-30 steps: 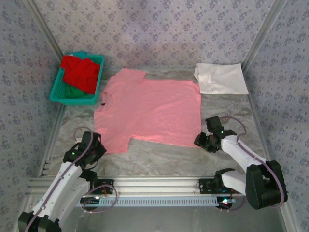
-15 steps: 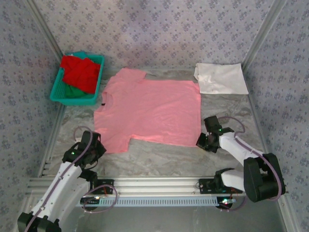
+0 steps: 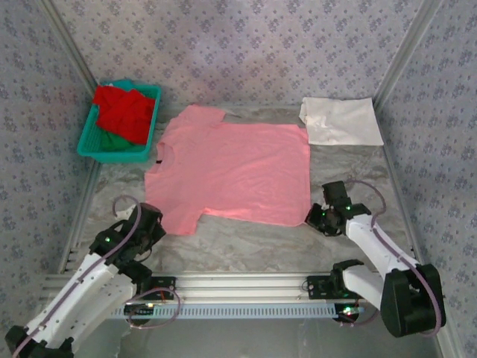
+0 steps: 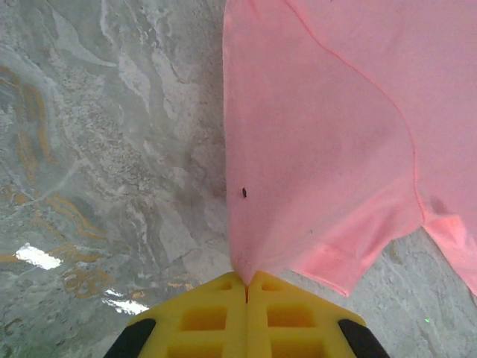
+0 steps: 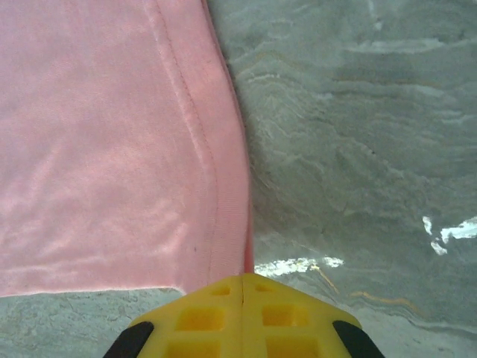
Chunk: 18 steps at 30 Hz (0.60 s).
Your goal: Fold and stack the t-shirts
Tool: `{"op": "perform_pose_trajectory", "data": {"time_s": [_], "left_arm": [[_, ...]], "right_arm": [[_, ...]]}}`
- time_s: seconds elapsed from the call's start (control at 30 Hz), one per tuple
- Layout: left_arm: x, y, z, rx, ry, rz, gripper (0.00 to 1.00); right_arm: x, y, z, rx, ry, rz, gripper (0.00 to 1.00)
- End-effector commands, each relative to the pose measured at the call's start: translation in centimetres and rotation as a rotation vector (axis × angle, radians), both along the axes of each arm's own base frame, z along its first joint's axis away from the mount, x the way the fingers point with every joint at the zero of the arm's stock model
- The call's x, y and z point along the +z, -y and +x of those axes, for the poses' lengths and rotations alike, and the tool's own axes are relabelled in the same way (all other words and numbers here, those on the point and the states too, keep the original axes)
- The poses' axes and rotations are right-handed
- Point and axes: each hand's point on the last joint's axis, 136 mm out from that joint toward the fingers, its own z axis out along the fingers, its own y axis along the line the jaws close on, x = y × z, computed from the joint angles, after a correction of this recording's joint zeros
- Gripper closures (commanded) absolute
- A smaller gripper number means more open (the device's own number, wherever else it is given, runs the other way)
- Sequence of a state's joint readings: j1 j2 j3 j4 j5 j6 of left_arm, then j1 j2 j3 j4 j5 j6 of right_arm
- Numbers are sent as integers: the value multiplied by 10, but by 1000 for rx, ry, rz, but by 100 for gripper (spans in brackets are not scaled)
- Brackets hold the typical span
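Okay, both arms reach out low from the near edge of the table [image 3: 246, 242], wrists tipped down at the near side of the pink shirt [image 3: 231, 168].

Left arm slants up and to the right. The left gripper [image 3: 151, 222] sits at the shirt's near-left sleeve. In the left wrist view the left gripper [image 4: 247, 280] has its yellow fingers pressed together with no gap, pinching a fold of the pink shirt [image 4: 320, 134] that rises in a peak to the tips.

Right arm bends up and to the left. The right gripper [image 3: 316, 217] is at the shirt's near-right corner. In the right wrist view the right gripper [image 5: 244, 277] is also closed tight, and the hem of the pink shirt [image 5: 104, 134] runs in between the fingers.

Pink shirt lies spread flat mid-table, collar to the left. White shirt [image 3: 341, 121] lies folded at the far right corner, apart from the pink one. Red shirt [image 3: 125, 110] sits on top of the green shirt [image 3: 112, 142] in the basket [image 3: 83, 145] at far left.
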State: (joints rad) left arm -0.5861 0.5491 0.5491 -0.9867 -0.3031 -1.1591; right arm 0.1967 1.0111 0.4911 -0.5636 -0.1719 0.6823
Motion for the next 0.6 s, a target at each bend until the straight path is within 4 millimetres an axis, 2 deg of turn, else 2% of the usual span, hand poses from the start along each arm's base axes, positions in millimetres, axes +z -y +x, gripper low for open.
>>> {"op": "perform_pose_trajectory", "data": {"time_s": [0.0, 0.17, 0.33, 0.47, 0.57], "left_arm": [[22, -18, -6, 68, 58, 73, 100], [43, -18, -4, 29, 134, 154, 100], [60, -6, 9, -16, 217, 184, 100], [80, 0, 24, -51, 309, 204, 100], [92, 10, 38, -130, 320, 194, 100]], "right_arm": [[-5, 5, -21, -38, -61, 8, 100], [11, 18, -27, -89, -8, -13, 100], [19, 24, -22, -111, 22, -5, 100], [28, 21, -6, -108, 52, 7, 100], [41, 22, 15, -96, 110, -11, 100]]}}
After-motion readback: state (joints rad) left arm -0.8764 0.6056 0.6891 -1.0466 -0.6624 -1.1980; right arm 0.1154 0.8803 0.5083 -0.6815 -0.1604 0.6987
